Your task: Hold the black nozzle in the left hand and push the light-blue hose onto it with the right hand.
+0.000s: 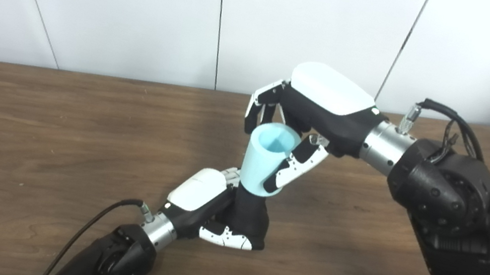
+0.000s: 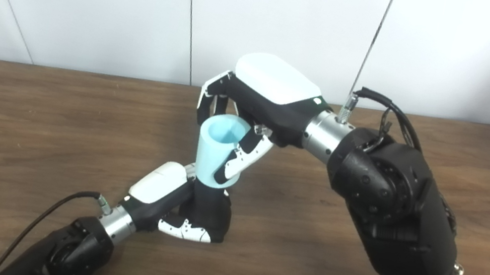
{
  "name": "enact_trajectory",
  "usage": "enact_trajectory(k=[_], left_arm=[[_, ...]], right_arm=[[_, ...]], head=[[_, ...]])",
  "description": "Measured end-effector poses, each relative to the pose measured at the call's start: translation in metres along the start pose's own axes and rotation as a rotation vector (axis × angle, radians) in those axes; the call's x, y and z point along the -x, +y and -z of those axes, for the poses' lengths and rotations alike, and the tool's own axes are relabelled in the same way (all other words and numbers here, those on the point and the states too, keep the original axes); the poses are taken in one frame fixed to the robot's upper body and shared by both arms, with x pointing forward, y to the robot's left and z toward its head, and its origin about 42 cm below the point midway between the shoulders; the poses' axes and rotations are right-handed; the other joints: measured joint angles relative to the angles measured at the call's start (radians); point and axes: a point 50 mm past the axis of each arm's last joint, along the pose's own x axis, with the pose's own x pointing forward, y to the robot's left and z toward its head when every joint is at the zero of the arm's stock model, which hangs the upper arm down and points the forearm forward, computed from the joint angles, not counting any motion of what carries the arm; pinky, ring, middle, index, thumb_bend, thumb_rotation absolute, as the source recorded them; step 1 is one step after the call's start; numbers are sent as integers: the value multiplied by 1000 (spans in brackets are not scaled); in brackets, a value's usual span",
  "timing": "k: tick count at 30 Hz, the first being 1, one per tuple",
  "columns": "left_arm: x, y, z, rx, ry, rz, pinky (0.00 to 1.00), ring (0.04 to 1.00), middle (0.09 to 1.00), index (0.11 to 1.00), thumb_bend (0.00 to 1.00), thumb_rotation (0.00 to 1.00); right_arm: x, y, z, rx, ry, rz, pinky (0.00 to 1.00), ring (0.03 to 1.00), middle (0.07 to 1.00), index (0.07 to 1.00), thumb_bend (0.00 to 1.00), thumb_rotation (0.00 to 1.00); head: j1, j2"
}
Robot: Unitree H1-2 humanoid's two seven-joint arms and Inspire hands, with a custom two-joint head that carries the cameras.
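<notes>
A black nozzle (image 1: 248, 216) stands upright on the brown table (image 1: 24, 129), wider at its base. My left hand (image 1: 208, 204) is shut around its lower part, thumb across the front. A short light-blue hose (image 1: 263, 161), open at the top, sits on the nozzle's upper end, nearly upright. My right hand (image 1: 309, 113) comes in from the right above it and is shut on the hose, thumb on the right side and fingers behind the rim. In the right eye view the hose (image 2: 217, 153) and nozzle (image 2: 209, 212) look the same.
The table's far edge meets a white panelled wall (image 1: 146, 9). My right forearm (image 1: 458, 215) crosses the right side of the table. A black cable (image 1: 88, 226) loops off my left wrist near the front edge.
</notes>
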Motion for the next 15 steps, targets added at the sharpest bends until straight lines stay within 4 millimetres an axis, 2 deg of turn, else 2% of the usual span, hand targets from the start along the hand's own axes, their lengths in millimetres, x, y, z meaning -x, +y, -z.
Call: enact_trajectory(k=[2,5,15], left_arm=[[0,0,0,1,0,0,935,945,845,523,500,679],[0,0,0,3,1,1,937,946,847,524,500,674],[0,-1,-1,8,2,2,940,945,847,524,502,674]], right_arm=[[1,1,0,-4,-7,44,160,245,473,483,529,0],[2,4,-3,13,-39,82,178,263,419,520,522,0],[6,18,4,-38,-36,58,243,325,425,525,522,0]], head=[[0,0],[0,2],[2,5]])
